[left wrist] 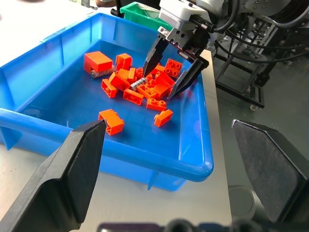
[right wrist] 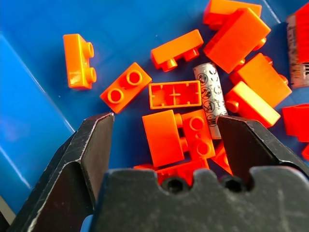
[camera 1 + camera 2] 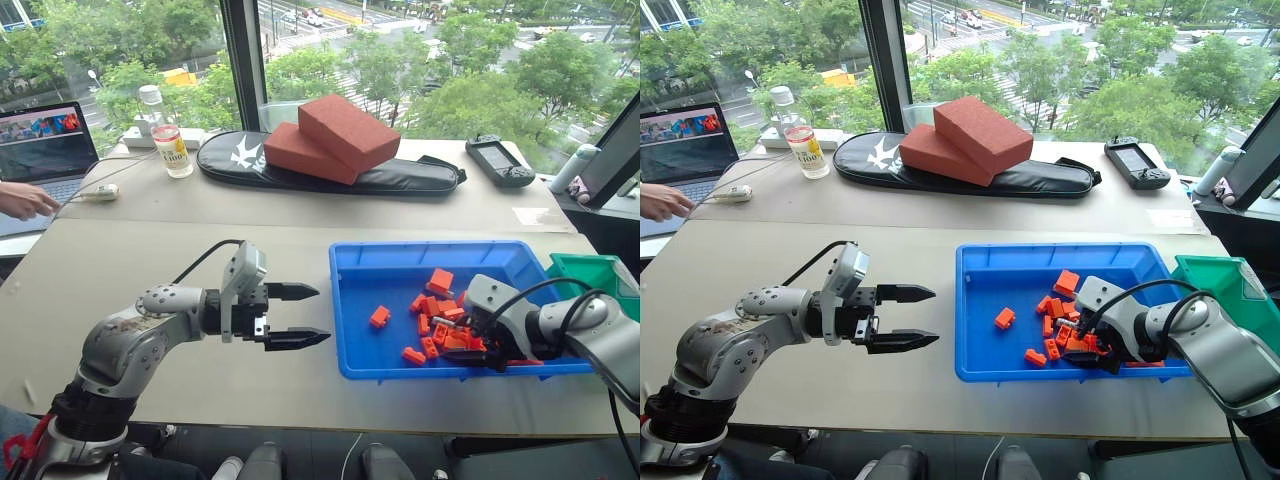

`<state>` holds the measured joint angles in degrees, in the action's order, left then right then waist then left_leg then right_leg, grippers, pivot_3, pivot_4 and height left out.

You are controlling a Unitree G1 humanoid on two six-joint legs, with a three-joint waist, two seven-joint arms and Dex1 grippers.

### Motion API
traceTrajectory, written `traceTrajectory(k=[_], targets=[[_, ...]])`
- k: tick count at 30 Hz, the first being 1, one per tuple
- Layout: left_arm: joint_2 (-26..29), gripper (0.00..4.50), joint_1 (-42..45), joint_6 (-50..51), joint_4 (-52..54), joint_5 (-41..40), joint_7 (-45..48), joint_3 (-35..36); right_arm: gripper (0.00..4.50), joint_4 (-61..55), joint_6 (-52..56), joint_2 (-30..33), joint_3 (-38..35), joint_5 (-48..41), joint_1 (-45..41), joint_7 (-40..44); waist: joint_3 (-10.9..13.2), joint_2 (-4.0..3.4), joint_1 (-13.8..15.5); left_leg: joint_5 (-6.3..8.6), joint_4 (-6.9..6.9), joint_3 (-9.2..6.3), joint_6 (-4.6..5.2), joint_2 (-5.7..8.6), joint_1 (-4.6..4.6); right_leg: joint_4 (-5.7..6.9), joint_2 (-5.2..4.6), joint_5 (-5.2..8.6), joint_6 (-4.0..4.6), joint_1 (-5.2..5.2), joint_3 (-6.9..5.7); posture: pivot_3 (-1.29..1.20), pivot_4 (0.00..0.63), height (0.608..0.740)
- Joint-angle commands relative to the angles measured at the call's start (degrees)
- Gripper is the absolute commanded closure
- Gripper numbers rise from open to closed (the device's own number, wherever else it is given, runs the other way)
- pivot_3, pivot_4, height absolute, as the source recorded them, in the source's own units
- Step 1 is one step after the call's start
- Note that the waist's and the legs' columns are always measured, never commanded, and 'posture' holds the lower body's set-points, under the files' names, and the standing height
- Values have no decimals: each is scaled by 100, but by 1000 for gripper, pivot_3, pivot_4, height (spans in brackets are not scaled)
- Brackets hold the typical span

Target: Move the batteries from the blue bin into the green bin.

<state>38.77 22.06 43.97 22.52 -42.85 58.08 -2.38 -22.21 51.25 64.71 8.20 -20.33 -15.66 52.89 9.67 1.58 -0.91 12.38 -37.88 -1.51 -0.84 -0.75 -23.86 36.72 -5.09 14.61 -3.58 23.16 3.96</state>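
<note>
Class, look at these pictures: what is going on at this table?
A two-armed robot is sorting. Its right gripper hangs open over a heap of small orange toy bricks in the blue bin, holding nothing yet. The green bin sits just beyond the blue bin's right end. The left gripper hovers open over bare table beside the blue bin.

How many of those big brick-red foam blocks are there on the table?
2: both lie on the black zipped bag by the window, one big brick-red foam block resting tilted on the other. None appear hidden.
</note>
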Motion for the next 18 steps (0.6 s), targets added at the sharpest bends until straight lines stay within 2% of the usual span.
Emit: traceTrajectory(k=[1, 8, 11, 18], targets=[[48, 0, -7, -82, 136, -23, 17, 83, 523, 56, -127, -37, 84, 146, -119, 95, 0, 0, -1, 0, 0, 0, 0, 0, 0, 0, 0, 0, 0, 0, 0, 0, 150, 740], [55, 0, -6, -107, 120, 1, 17, 82, 523, 332, -224, -174, 304, 382, -220, 177, 0, 0, -7, 0, 0, -1, 0, -1, 1, 0, 1, 0, 0, -2, -1, 0, 150, 740], [58, 0, -11, -114, 117, 6, 17, 85, 1203, 342, -228, -208, 310, 436, -222, 208, 0, 0, -6, 0, 0, -1, 0, -1, 2, 1, 1, 0, 0, -2, -1, 0, 150, 740], [63, 0, -21, -125, 113, 9, 30, 84, 3493, 293, -199, -243, 260, 500, -210, 249, -1, 1, -10, 0, 0, 0, 0, 0, 3, 2, 0, 0, 0, -3, 0, 0, 150, 740]])
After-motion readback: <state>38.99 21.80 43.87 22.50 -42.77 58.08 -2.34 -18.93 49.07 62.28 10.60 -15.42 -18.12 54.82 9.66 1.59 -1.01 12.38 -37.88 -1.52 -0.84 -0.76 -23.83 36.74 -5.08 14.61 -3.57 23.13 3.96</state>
